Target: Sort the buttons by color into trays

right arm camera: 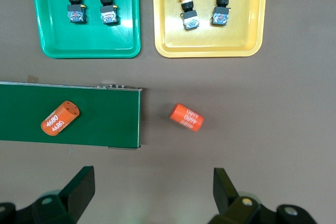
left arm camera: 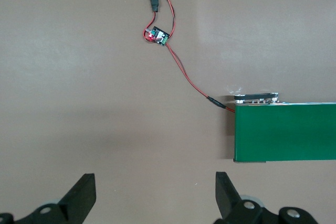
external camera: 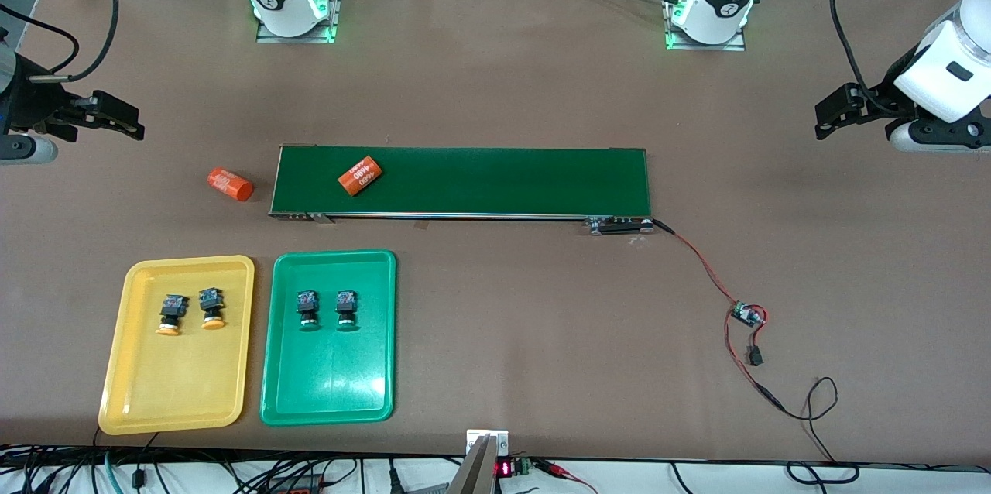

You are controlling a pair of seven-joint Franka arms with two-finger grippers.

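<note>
From where I sit the sorting looks finished: both orange-capped buttons (external camera: 190, 311) lie in the yellow tray (external camera: 139, 393) and both green-capped buttons (external camera: 327, 310) lie in the green tray (external camera: 329, 401) beside it, each pair in the half of its tray farther from the front camera. My left gripper (external camera: 830, 116) hangs spread wide and empty over bare table off the belt's (external camera: 503, 180) wired end, and my right gripper (external camera: 116, 121) hangs just as wide and empty past the other end, near the loose orange cylinder (external camera: 230, 184). I judge that no button is left to pick, so the next move calls only for a check and parking both arms.
</note>
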